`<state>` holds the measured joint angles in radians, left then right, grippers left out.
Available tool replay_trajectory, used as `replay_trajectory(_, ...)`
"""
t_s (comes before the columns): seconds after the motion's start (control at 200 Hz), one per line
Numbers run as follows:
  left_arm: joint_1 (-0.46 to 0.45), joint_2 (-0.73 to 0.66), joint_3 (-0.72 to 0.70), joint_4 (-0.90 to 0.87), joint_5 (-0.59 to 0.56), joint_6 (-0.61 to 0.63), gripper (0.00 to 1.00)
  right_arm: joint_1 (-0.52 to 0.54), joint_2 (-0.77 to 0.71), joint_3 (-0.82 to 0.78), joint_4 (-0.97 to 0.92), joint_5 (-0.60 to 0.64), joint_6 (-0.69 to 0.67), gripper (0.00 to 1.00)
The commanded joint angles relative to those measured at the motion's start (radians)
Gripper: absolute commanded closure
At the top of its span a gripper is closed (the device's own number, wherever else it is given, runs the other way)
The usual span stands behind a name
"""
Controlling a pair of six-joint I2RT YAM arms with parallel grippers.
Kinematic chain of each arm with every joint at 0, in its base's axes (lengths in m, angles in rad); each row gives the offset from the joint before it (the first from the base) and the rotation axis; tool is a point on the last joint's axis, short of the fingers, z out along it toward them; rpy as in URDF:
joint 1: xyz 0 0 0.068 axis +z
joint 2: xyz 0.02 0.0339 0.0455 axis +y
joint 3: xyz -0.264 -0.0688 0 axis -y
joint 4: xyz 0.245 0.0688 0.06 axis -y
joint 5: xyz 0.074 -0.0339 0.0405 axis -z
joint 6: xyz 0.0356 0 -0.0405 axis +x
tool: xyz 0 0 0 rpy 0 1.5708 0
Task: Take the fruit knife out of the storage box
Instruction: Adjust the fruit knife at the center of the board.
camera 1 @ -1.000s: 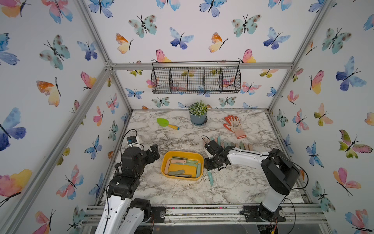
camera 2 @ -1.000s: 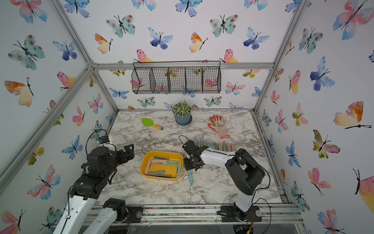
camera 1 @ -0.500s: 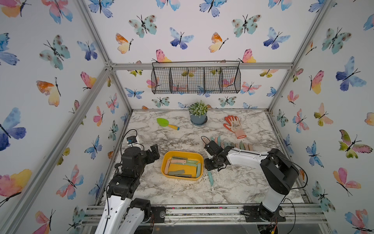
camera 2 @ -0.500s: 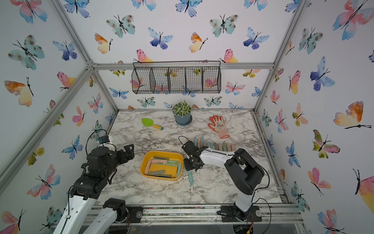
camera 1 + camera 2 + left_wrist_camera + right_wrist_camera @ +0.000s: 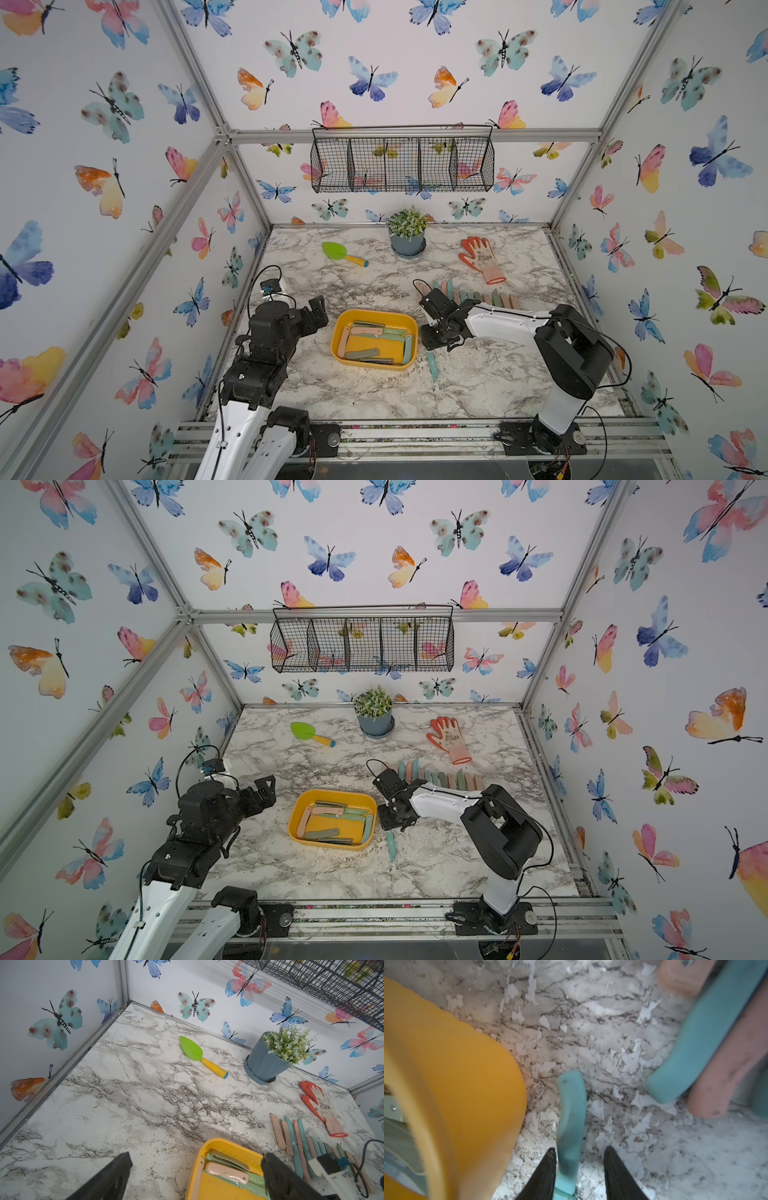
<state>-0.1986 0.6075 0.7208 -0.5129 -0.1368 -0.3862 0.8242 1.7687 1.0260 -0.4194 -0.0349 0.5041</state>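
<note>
The storage box (image 5: 374, 343) is yellow-orange, the fruit knives (image 5: 365, 331) inside it are pink, teal and sage green, the fruit knife (image 5: 433, 365) on its right is teal, the tabletop (image 5: 478, 386) is white with grey marble veining, and the walls (image 5: 62, 270) are white with multicoloured butterflies.

The left arm (image 5: 257, 374) stands folded at the near left, with the left gripper (image 5: 319, 309) raised and aimed toward the far right, jaws spread wide. The right arm (image 5: 507, 322) rises from the near right and stretches its forearm leftward. The right gripper (image 5: 433, 344) tips downward at centre, jaws partly apart.
</note>
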Motion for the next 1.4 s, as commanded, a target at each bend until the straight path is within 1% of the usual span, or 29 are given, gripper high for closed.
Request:
replay_trajectory(0.0,-0.005,-0.006,-0.010,0.014,-0.010,-0.003,0.02,-0.002,-0.007,-0.007,-0.074,0.035,0.011,0.59)
replay_trajectory(0.105,-0.005,-0.008,-0.011,0.014,-0.011,-0.005,0.01,-0.002,-0.020,-0.009,-0.072,0.038,0.013,0.60)
replay_trajectory(0.16,-0.005,-0.008,-0.010,0.014,-0.010,-0.004,0.02,0.000,-0.045,-0.018,-0.039,0.026,-0.001,0.60)
replay_trajectory(0.245,-0.005,-0.009,-0.011,0.014,-0.011,-0.003,0.02,0.002,-0.138,-0.042,0.037,0.012,-0.023,0.59)
replay_trajectory(0.37,-0.005,-0.006,-0.010,0.016,-0.012,-0.004,0.02,0.003,-0.264,-0.026,0.070,0.057,-0.085,0.58)
replay_trajectory(0.446,-0.005,-0.006,-0.010,0.014,-0.013,-0.005,0.02,0.004,-0.299,0.017,0.056,0.058,-0.160,0.58)
replay_trajectory(0.571,-0.005,-0.005,-0.010,0.016,-0.014,-0.005,0.02,0.033,-0.305,0.075,0.114,-0.061,-0.354,0.57)
replay_trajectory(0.631,-0.005,-0.002,-0.009,0.017,-0.014,-0.005,0.02,0.059,-0.264,0.131,0.095,-0.098,-0.442,0.57)
replay_trajectory(0.731,-0.005,0.000,-0.009,0.015,-0.017,-0.005,0.02,0.104,-0.145,0.247,0.021,-0.130,-0.575,0.57)
replay_trajectory(0.866,-0.004,-0.005,-0.006,0.008,-0.036,-0.009,0.02,0.190,0.035,0.387,-0.045,-0.080,-0.707,0.57)
replay_trajectory(0.976,-0.004,-0.014,-0.004,0.003,-0.058,-0.016,0.01,0.230,0.194,0.542,-0.141,-0.010,-0.737,0.57)
replay_trajectory(1.101,-0.001,-0.031,0.003,-0.011,-0.108,-0.027,0.01,0.242,0.329,0.676,-0.215,0.061,-0.717,0.57)
replay_trajectory(1.176,0.001,-0.048,0.005,-0.017,-0.132,-0.034,0.02,0.242,0.365,0.710,-0.226,0.082,-0.702,0.57)
replay_trajectory(1.392,0.005,-0.077,0.004,-0.023,-0.163,-0.039,0.02,0.242,0.424,0.736,-0.199,0.064,-0.697,0.54)
